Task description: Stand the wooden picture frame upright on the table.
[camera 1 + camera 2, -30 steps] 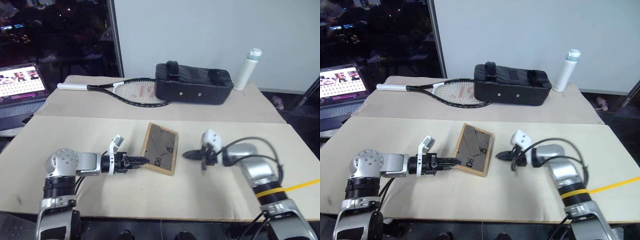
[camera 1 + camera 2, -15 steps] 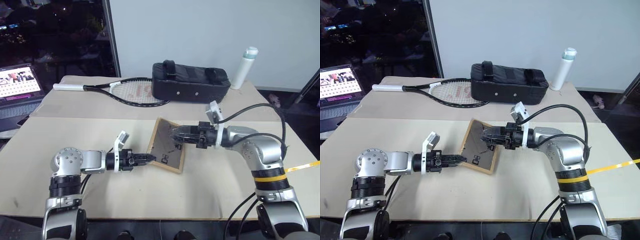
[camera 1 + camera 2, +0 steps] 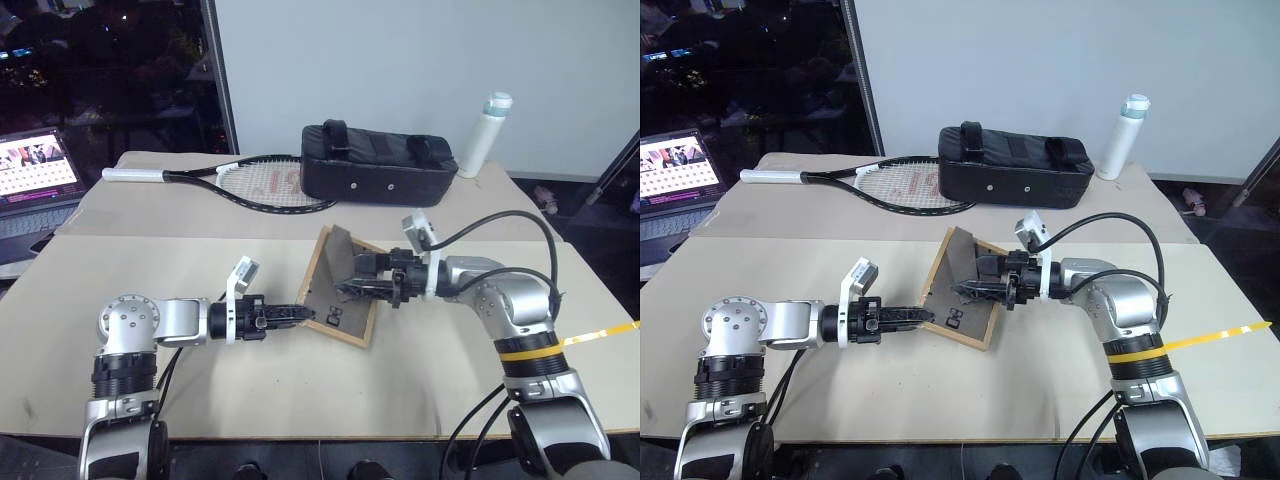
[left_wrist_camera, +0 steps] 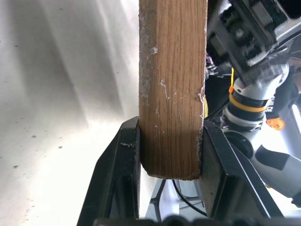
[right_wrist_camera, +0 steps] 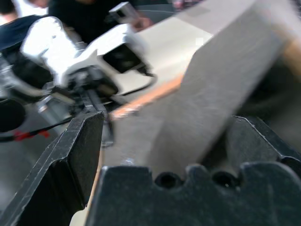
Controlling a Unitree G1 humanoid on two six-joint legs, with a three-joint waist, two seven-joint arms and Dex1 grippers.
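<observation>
The wooden picture frame [image 3: 335,300] is tilted up off the table [image 3: 250,390], its dark back board facing me. My left gripper [image 3: 300,317] is shut on the frame's near-left wooden edge [image 4: 172,94], which sits clamped between both fingers. My right gripper [image 3: 350,286] reaches in from the right over the back board. It is open, and its fingers [image 5: 77,150] straddle the grey fold-out stand [image 5: 211,103]. The stand [image 3: 341,245] sticks up from the board's far end. The picture side faces away and is hidden.
On the far table lie a long black bag [image 3: 378,165], a tennis racket [image 3: 260,185] and a white bottle [image 3: 485,135]. A laptop [image 3: 35,170] sits at the far left. A yellow strip trails off to the right from the yellow band on my right arm.
My right gripper swung left from beside the frame onto its back and went from shut to open around the stand. The frame tipped up more, still held by the left gripper.
</observation>
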